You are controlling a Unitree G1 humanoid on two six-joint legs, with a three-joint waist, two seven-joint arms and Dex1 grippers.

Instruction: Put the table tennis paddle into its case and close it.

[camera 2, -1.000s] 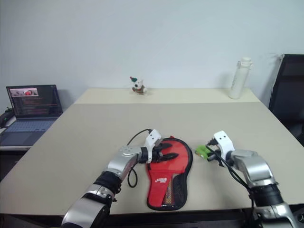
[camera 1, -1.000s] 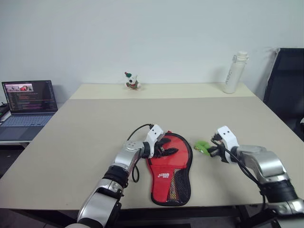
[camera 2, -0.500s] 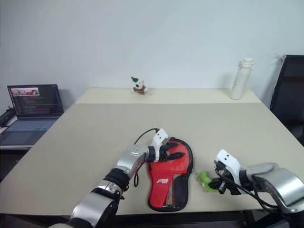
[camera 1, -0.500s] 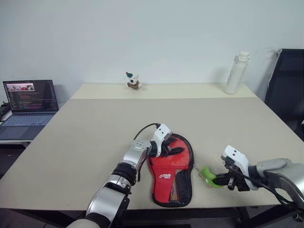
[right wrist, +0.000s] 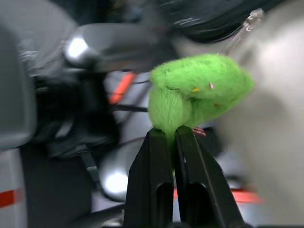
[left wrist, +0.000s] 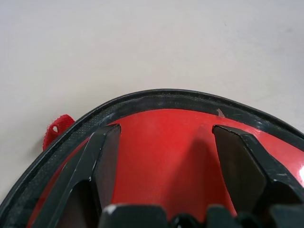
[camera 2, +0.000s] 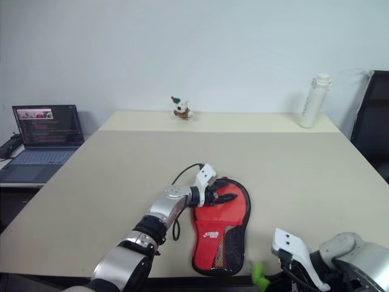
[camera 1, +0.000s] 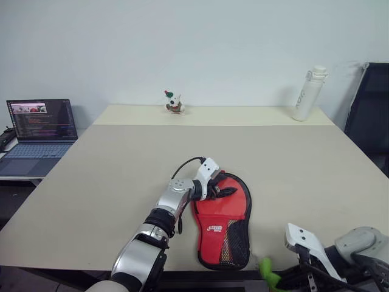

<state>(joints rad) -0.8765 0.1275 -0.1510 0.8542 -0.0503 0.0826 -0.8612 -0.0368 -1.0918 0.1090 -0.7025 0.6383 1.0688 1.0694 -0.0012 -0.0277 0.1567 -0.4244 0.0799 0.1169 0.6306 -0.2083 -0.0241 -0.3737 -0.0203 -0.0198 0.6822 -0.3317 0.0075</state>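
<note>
I see the case lying flat on the table, near the front edge, with its red face and white logo up and the round end pointing away from me. It looks shut and full, but I cannot see the paddle, so I cannot tell for sure that it is inside. My left claw rests on the round end of the case, and its fingers stand wide apart on the red face; they press down on it but do not grip anything. A second ago my right claw was up on the table beside the case; now it has pulled back and sits low at the front edge of the table. The right claw is pinched tight on a fuzzy green thing, and it points down and across toward my left side. The left arm has hardly moved. It reaches forward over the table and bends a bit to the right. Far back on the table stand a small toy and a white bottle. A laptop sits open off to the left.
</note>
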